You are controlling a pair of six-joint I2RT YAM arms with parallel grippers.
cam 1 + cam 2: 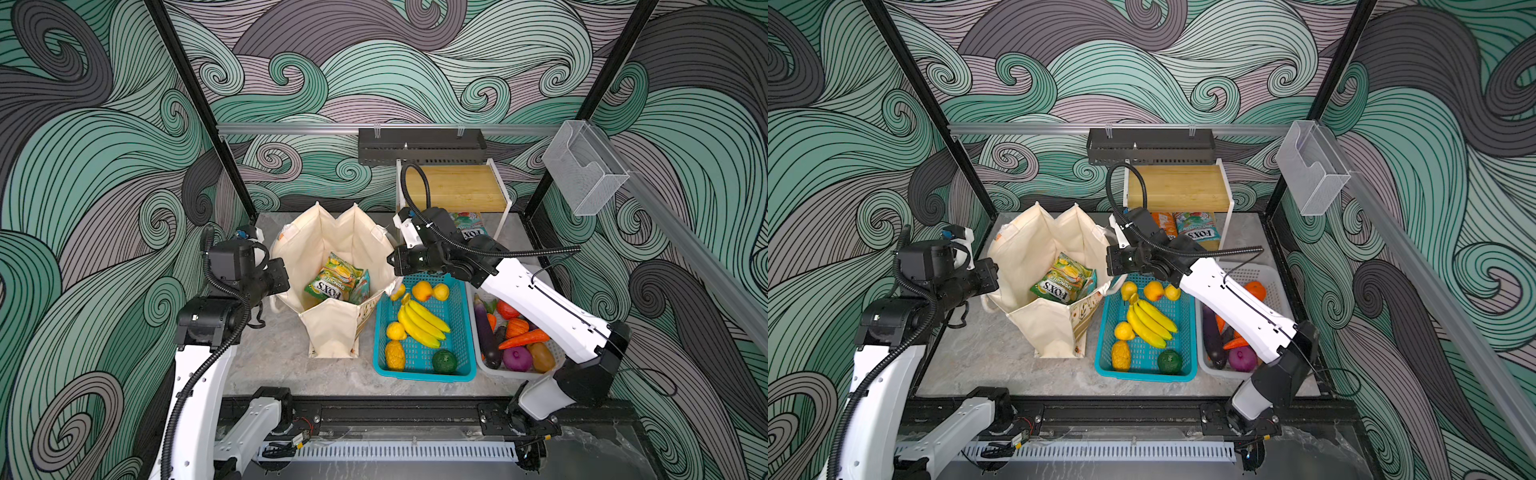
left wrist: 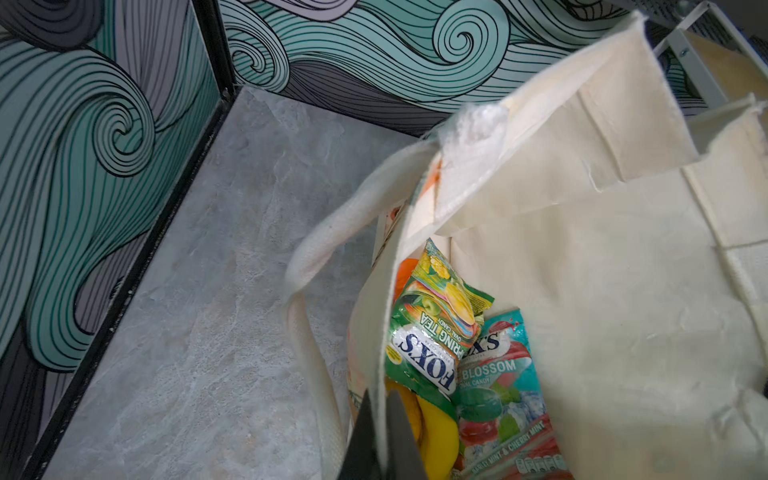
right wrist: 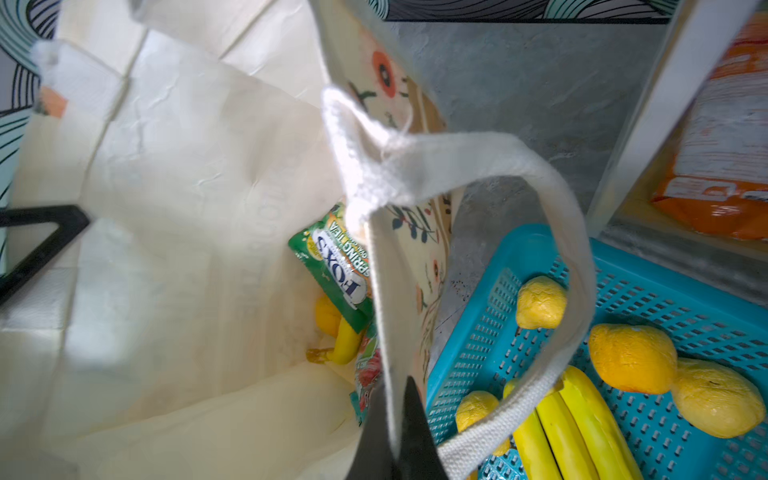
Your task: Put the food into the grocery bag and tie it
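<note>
The cream grocery bag (image 1: 332, 328) (image 1: 1046, 328) stands open on the table, mouth up. My left gripper (image 1: 286, 275) (image 2: 380, 399) is shut on the bag's left rim, the cloth pinched between its fingers. My right gripper (image 1: 392, 261) (image 3: 399, 388) is shut on the right rim beside a strap handle (image 3: 478, 153). Inside the bag lie a green FOX'S packet (image 1: 332, 278) (image 2: 424, 340), a teal packet (image 2: 498, 386) and a yellow banana (image 2: 438, 432). More food lies outside the bag: bananas (image 1: 419, 324), an eggplant (image 1: 484, 328) and a carrot (image 1: 523, 338).
A teal basket (image 1: 424, 376) with yellow fruit stands right of the bag, and a white basket (image 1: 511, 374) with vegetables is beyond it under the right arm. A white rack with a wooden top (image 1: 457, 187) stands at the back, with a teal packet (image 1: 1196, 228) and an orange packet (image 1: 1163, 222) beneath.
</note>
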